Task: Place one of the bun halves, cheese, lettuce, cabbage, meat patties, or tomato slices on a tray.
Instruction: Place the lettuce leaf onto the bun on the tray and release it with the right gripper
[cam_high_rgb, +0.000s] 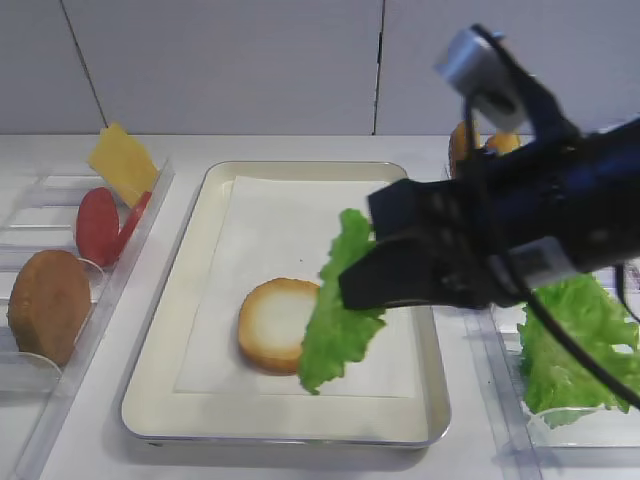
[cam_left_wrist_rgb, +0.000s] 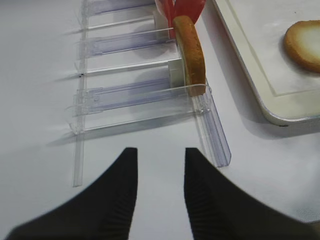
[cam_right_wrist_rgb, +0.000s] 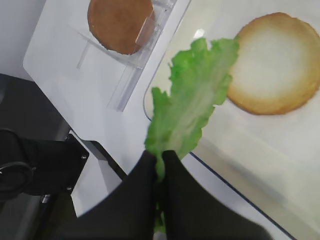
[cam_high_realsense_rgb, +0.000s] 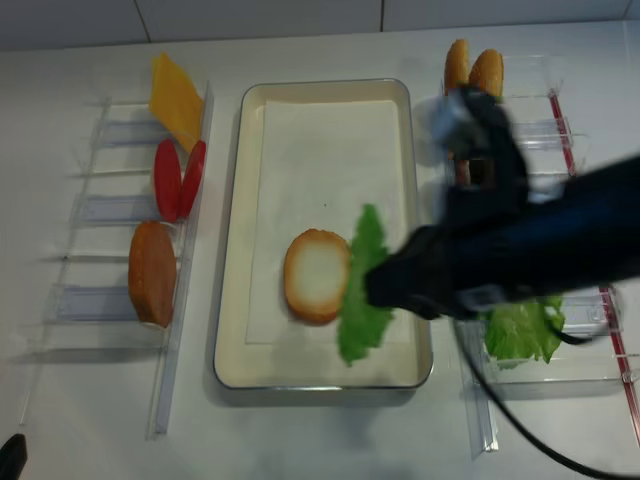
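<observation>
My right gripper (cam_high_rgb: 347, 290) is shut on a frilly green lettuce leaf (cam_high_rgb: 340, 312), pinched by one end (cam_right_wrist_rgb: 159, 159). The lettuce (cam_right_wrist_rgb: 192, 107) hangs over the cream tray (cam_high_rgb: 190, 330), just right of a bun half (cam_high_rgb: 277, 325) that lies cut face up on the white paper. From above, the lettuce (cam_high_realsense_rgb: 362, 290) overlaps the bun half's (cam_high_realsense_rgb: 316, 276) right edge. My left gripper (cam_left_wrist_rgb: 159, 156) is open and empty, low over bare table near the left bin's end. Cheese (cam_high_rgb: 122, 160), tomato slices (cam_high_rgb: 100, 225) and another bun half (cam_high_rgb: 48, 305) stand in the left bin. Parts of meat patties show behind my right arm.
A clear plastic bin (cam_left_wrist_rgb: 125, 95) with dividers runs along the tray's left side. The right bin (cam_high_realsense_rgb: 610, 330) holds more green leaves (cam_high_rgb: 570, 350), and two bun halves (cam_high_realsense_rgb: 473, 68) stand at its far end. My right arm (cam_high_realsense_rgb: 560, 240) covers the bin's middle.
</observation>
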